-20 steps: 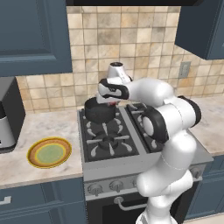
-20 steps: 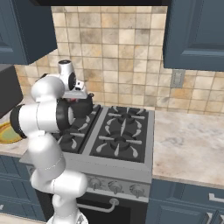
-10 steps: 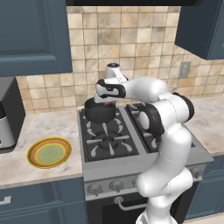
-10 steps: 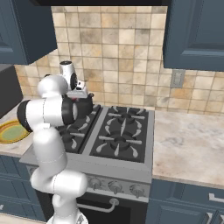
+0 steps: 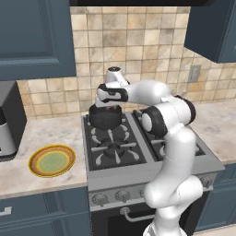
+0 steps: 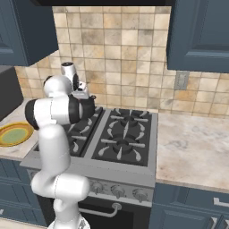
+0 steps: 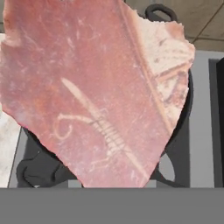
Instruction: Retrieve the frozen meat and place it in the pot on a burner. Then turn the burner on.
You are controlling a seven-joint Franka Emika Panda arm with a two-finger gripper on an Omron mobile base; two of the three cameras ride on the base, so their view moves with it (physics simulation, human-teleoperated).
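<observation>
The frozen meat (image 7: 96, 87), a pinkish-red slab with paler whitish patches, takes up most of the hand view. It hangs just above the black pot (image 7: 183, 109), whose rim and handle peek out around it. My gripper (image 5: 109, 105) is shut on the meat and points down over the pot (image 5: 105, 118), which stands on the back-left burner of the stove. From the right base view the gripper (image 6: 83, 95) sits right above the pot (image 6: 86, 108). My fingertips are hidden behind the meat in the hand view.
A yellow-rimmed green plate (image 5: 51, 161) lies on the counter left of the stove. The front-left burner (image 5: 112, 151) and the right-hand burners (image 6: 126, 134) are bare. Silver knobs (image 5: 122, 196) line the stove front. A dark appliance (image 5: 8, 122) stands at far left.
My hand has shifted slightly left and down over the pot with the meat, and the elbow has swung. The pot and plate have not moved.
</observation>
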